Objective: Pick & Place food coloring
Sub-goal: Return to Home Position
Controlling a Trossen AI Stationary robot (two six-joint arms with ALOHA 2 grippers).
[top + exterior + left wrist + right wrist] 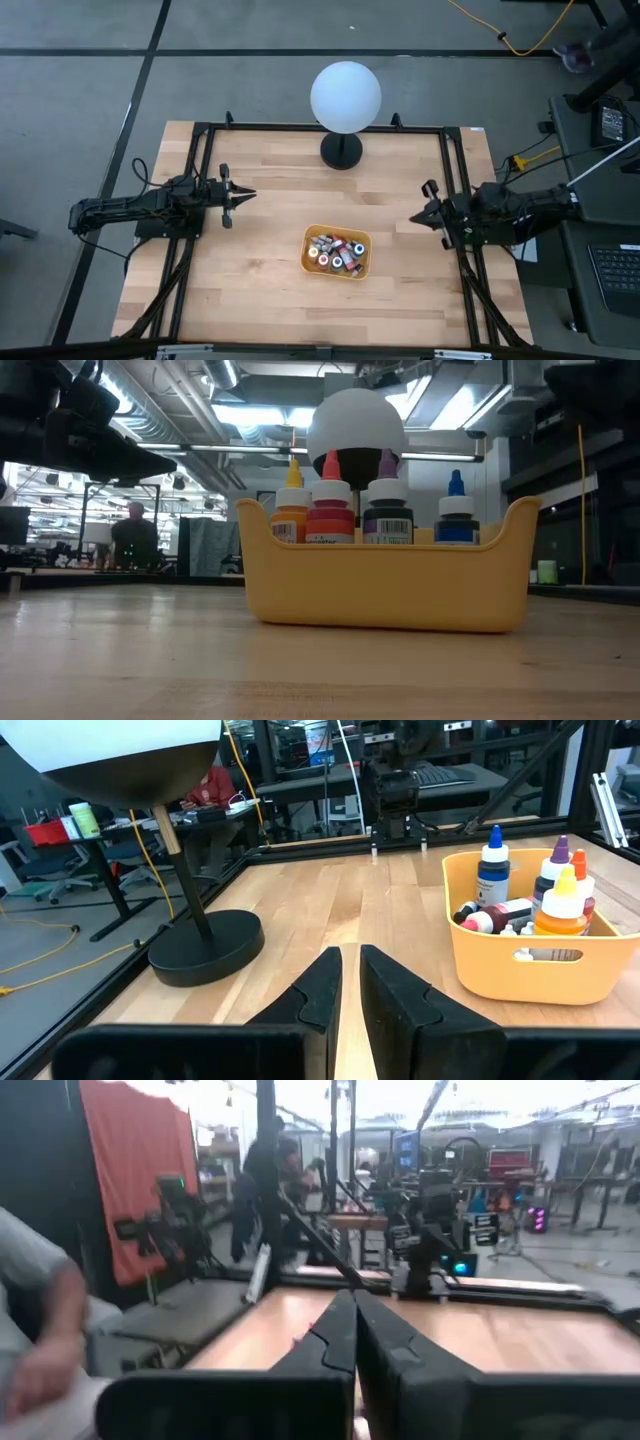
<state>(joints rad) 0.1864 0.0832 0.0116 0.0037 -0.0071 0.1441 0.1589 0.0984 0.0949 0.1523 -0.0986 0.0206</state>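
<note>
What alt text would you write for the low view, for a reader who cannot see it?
A yellow bin stands on a wooden table, seen from table height, holding four upright food coloring bottles: orange, red, purple and blue. A white globe lamp rises behind it.

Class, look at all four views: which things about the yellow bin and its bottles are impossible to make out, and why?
1. High view: the bottles in the yellow bin are too small to count or read.
2. Low view: the yellow bin's front wall hides the bottles' lower halves and any lying flat.
3. Right wrist view: blurred, and the yellow bin is mostly hidden behind the gripper's fingers.
</note>
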